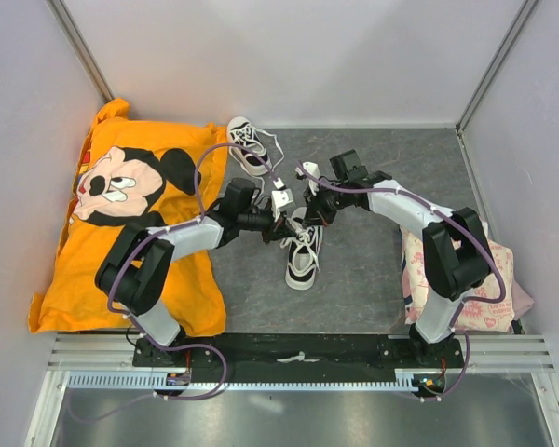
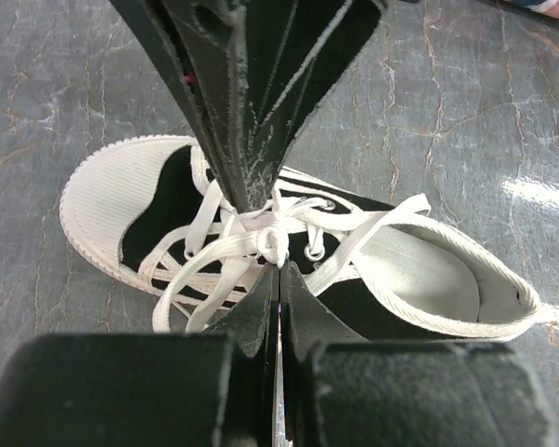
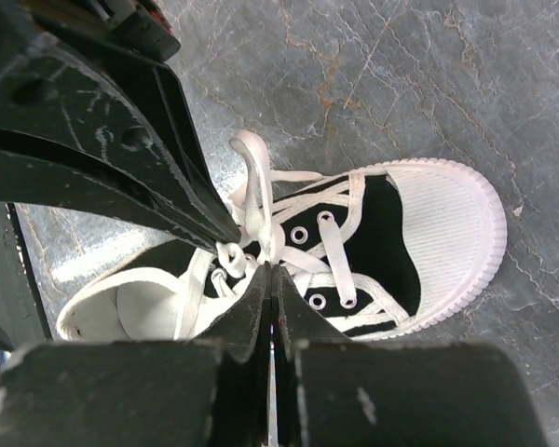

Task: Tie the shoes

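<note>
One black sneaker (image 1: 302, 255) with a white toe cap lies mid-table, toe away from me; the second sneaker (image 1: 247, 145) lies at the back. Both grippers meet over the near sneaker's laces. My left gripper (image 1: 284, 224) is shut on the white lace knot (image 2: 274, 244) above the sneaker (image 2: 391, 279); its tips (image 2: 279, 267) touch the right gripper's fingers (image 2: 252, 102). My right gripper (image 1: 309, 212) is shut on a lace loop (image 3: 257, 200) over the same sneaker (image 3: 429, 233); its tips (image 3: 270, 268) sit against the left gripper's fingers (image 3: 102, 149).
An orange Mickey Mouse cloth (image 1: 121, 209) covers the table's left side. A pink printed cloth (image 1: 489, 284) lies at the right edge beside the right arm's base. Walls close in the left, back and right sides.
</note>
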`<state>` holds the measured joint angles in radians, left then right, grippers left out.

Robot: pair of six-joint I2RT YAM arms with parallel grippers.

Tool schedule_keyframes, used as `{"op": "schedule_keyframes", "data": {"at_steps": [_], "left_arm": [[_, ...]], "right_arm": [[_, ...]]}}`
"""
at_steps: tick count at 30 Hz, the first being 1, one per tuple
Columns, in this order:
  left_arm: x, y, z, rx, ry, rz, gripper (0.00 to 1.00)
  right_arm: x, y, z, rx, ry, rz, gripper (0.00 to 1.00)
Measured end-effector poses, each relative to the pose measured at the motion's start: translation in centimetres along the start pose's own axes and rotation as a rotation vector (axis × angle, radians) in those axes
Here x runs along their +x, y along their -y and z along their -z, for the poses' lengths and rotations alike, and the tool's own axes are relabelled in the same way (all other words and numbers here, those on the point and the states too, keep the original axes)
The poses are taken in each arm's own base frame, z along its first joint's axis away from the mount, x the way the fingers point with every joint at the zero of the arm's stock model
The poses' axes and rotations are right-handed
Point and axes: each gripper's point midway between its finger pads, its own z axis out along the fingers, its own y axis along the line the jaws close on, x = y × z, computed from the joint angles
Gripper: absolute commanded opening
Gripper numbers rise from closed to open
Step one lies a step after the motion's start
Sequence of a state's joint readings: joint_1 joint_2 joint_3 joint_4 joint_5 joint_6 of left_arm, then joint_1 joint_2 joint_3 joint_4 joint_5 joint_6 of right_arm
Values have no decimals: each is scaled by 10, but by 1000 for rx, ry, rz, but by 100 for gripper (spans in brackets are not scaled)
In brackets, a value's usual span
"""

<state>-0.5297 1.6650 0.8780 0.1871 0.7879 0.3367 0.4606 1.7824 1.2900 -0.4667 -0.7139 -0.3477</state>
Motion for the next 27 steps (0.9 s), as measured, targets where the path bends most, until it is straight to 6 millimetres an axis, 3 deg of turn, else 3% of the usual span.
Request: {"op": "schedule_keyframes", "data": {"at_steps": [20, 27], "left_arm": [[8, -6, -11, -29, -106, 105, 2], [1, -6, -11, -37, -102, 153, 2]], "right_arm": [[-4, -4, 5, 19, 59, -46, 0], [-5, -6, 4, 6, 69, -61, 0]]}}
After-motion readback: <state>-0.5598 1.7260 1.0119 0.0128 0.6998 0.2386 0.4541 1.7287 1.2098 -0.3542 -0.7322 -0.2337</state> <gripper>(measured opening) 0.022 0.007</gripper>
